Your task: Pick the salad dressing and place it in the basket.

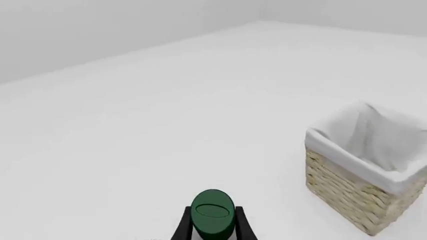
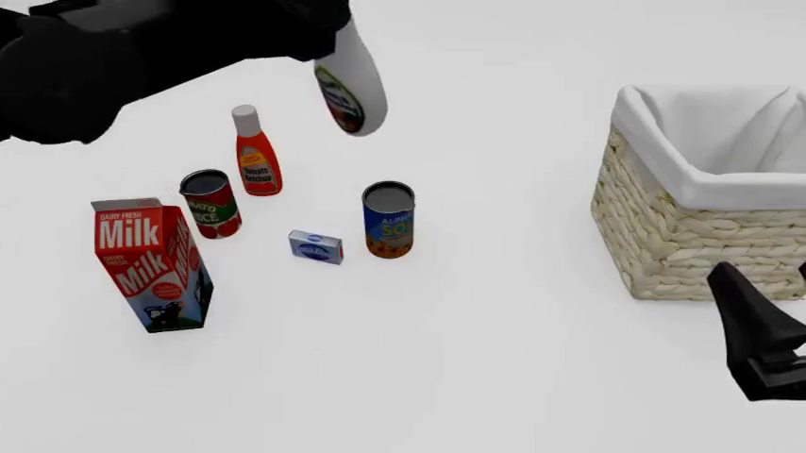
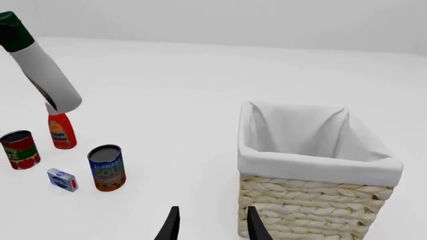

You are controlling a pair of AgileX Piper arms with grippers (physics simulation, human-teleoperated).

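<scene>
White salad dressing point(image 2: 351, 90) hangs tilted at the front view's upper left, clamped by the left gripper point(image 1: 213, 227) — carry step. Next, I judge: swing right over the basket point(image 2: 705, 245) — then release.

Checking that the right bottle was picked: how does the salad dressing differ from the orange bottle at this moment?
The salad dressing is white with a dark green cap; the orange bottle has a white cap. The salad dressing is off the table, tilted, held in the left gripper; the orange bottle stands upright on the table, untouched. The salad dressing looks the larger. Both are labelled, narrow-necked bottles, and neither is in the basket.
</scene>
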